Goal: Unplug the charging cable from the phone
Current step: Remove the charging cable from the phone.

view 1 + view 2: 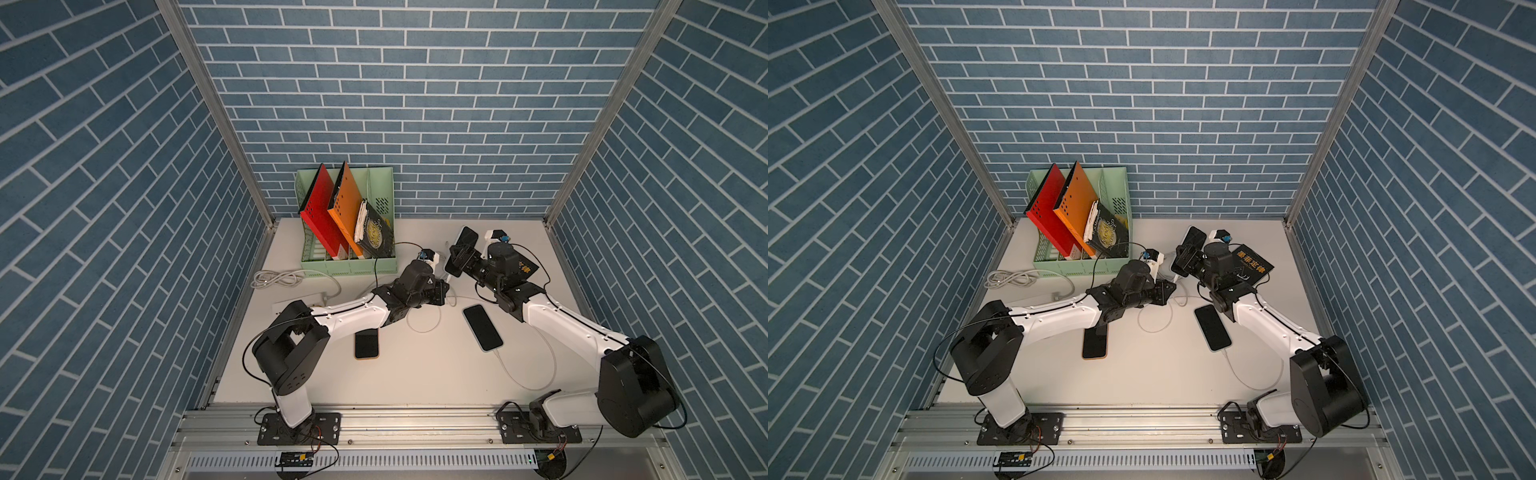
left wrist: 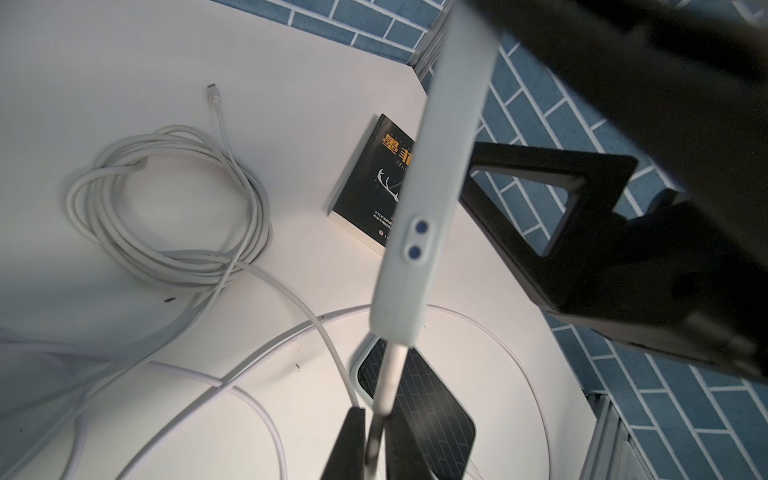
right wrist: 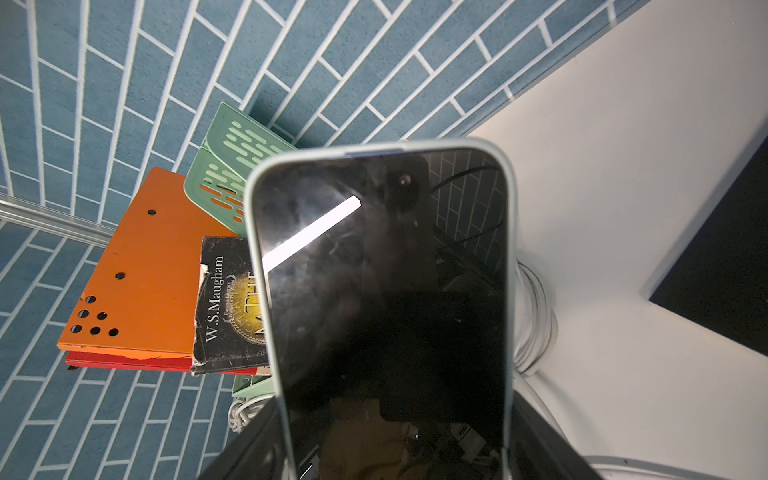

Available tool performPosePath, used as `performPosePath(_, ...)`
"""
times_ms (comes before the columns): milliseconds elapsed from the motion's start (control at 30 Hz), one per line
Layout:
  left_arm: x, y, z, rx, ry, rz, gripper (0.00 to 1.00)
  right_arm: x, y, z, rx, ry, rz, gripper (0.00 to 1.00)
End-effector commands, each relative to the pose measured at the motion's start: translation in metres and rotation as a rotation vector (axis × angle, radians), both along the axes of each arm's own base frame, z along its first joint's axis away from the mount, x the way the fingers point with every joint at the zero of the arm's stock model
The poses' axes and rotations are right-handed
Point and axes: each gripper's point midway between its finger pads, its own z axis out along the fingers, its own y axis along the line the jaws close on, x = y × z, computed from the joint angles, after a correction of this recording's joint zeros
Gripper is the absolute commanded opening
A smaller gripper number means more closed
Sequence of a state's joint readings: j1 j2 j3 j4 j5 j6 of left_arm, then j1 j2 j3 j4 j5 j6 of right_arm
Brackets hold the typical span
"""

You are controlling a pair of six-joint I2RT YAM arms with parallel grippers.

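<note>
Your right claw [image 1: 460, 257] clamps the phone [image 3: 382, 270], raised above the counter [image 1: 415, 374] toward its far edge. Your left claw [image 2: 374, 440] pinches the cable [image 2: 388, 374] just below the phone. Pull crooked and the phone may twist loose, or the cable may slip.

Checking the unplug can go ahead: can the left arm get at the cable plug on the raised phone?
Looks like yes: the left gripper is shut on the cable plug where it meets the phone, which the right gripper holds; nothing blocks it.
</note>
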State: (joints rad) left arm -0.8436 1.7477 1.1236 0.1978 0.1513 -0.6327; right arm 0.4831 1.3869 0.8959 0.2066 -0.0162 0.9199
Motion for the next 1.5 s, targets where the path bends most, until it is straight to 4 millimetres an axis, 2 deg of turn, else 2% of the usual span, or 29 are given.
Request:
performPosePath(0, 0.002, -0.001, -0.003, 0.024, -0.006, 0.004, 0.09, 0.000, -0.002, 0.033, 0.068, -0.089, -0.006, 0.35)
performPosePath(133, 0.001, 0.000, -0.002, 0.030, -0.009, 0.003, 0.03, 0.000, -0.003, 0.032, 0.064, -0.088, -0.004, 0.35)
performPosePath(333, 0.001, 0.002, -0.003, 0.041, -0.013, 0.001, 0.00, 0.000, -0.003, 0.031, 0.065, -0.087, -0.001, 0.34)
performPosePath(1467, 0.000, 0.006, 0.000, 0.060, -0.027, 0.004, 0.00, 0.016, -0.006, 0.033, 0.069, -0.087, 0.001, 0.31)
